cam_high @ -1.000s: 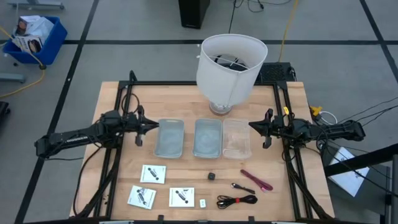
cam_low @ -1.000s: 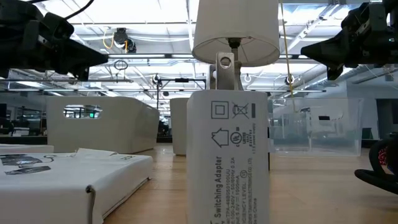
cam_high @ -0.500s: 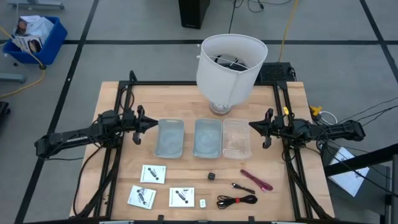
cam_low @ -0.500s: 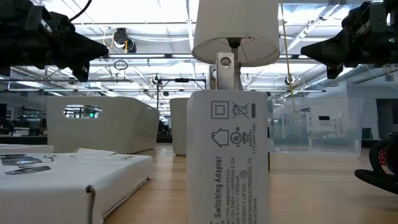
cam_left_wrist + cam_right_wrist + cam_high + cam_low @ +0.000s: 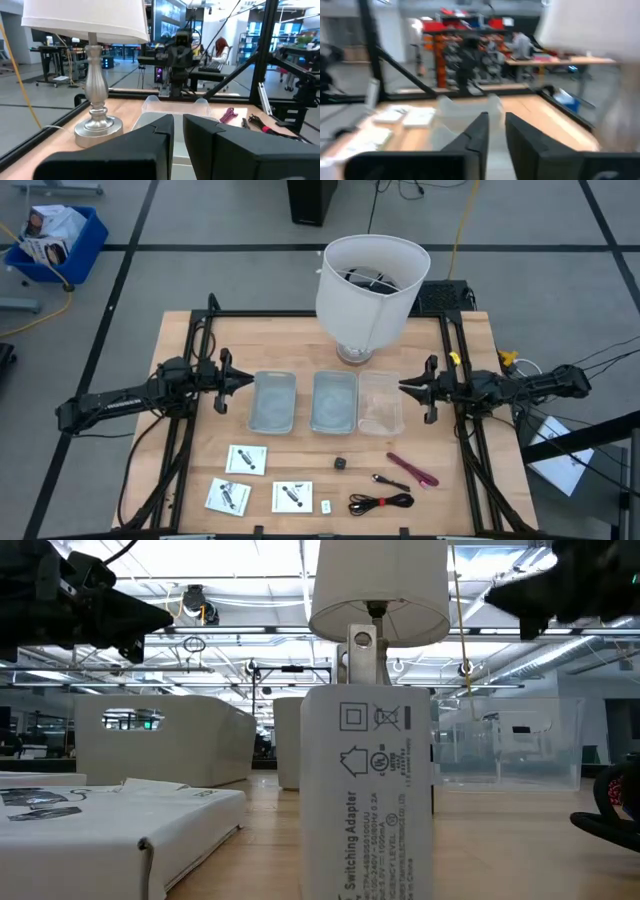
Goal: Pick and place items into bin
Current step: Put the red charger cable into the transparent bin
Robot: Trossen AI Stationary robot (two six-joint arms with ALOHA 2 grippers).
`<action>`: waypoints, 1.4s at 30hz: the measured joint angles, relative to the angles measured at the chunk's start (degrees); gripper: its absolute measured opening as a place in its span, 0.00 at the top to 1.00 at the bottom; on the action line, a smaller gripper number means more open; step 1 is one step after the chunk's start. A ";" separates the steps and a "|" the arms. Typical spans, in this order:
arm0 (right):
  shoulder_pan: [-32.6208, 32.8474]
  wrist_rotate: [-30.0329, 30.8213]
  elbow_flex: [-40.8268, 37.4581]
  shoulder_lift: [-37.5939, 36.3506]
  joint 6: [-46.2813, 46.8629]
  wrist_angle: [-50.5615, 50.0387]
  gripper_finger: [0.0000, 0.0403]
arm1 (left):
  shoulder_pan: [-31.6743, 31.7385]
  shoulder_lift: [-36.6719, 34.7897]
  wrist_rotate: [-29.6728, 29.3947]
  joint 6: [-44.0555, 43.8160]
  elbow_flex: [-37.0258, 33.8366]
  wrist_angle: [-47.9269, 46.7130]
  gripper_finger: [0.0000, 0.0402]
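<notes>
From above, we saw the left gripper poised just left of three clear bins, and the right gripper just right of them. Both carried nothing. Near the table's front edge lay three white packets, a tiny black cube, a tiny white piece, a magenta stick and a coiled black cable, all outside the bins. A white lamp stood behind the bins.

At table height, we saw a white switching adapter filling the foreground, a packet beside it, and both arms held high.

Through the left wrist camera, we saw the fingers nearly pressed together, a narrow gap between them, aimed over the bins, the lamp base alongside.

Through the right wrist camera, we saw fingers likewise nearly closed, the packets lying beyond.
</notes>
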 joint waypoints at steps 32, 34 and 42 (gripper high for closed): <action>36.59 10.36 34.87 51.70 44.10 -46.29 0.48 | 0.00 0.02 5.84 -8.02 0.00 -2.10 0.88; 37.42 8.38 34.87 53.95 48.34 -48.04 0.48 | 0.00 0.02 4.75 -8.01 0.00 1.12 0.88; 38.22 1.70 34.85 61.56 56.70 -48.35 0.48 | 0.00 0.00 3.05 -7.53 0.00 10.11 0.88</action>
